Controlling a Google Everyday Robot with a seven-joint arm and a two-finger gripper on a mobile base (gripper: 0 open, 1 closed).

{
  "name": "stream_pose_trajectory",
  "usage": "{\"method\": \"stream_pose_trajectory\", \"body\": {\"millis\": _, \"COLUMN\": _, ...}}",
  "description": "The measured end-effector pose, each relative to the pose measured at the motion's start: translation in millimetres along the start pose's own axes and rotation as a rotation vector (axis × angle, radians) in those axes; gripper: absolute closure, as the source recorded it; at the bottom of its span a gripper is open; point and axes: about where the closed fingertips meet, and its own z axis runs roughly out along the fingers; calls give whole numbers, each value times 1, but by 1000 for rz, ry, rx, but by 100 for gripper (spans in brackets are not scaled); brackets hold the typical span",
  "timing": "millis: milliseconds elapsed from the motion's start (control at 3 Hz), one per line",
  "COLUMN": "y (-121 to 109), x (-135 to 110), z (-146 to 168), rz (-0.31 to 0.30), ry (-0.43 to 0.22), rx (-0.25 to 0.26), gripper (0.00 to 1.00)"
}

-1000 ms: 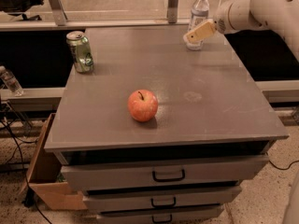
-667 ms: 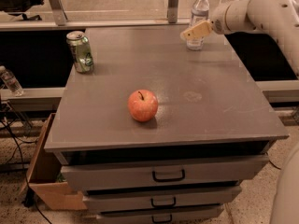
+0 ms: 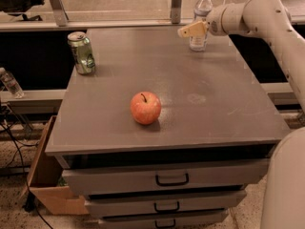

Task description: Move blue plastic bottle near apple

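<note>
Camera view: gripper (image 3: 190,30) is working at the blue plastic bottle (image 3: 203,7), jaw state indiscernible; next move is likely calling for carrying it beside the apple (image 3: 146,108).

A green can (image 3: 82,53) stands at the back left of the grey surface (image 3: 214,123), and the claw (image 3: 190,31) is over the back right. Drawers (image 3: 171,179) with dark handles sit below. On the left are a brown box (image 3: 47,185) on the floor and a small clear bottle (image 3: 9,82).

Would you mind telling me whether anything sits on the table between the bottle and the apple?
Nothing visible does: bare table lies between bottle and apple. The can stands far left, and the gripper is at the bottle.
</note>
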Motion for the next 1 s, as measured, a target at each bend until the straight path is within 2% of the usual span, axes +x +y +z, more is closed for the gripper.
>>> {"method": "stream_pose_trajectory", "body": {"millis": 667, "y": -11, "x": 13, "z": -4, "rz": 31, "ry": -19, "rx": 52, "gripper": 65}}
{"method": "stream_pose_trajectory", "body": {"millis": 1000, "y": -1, "x": -1, "z": -12, "rz": 28, "ry": -50, "rx": 30, "gripper": 88}}
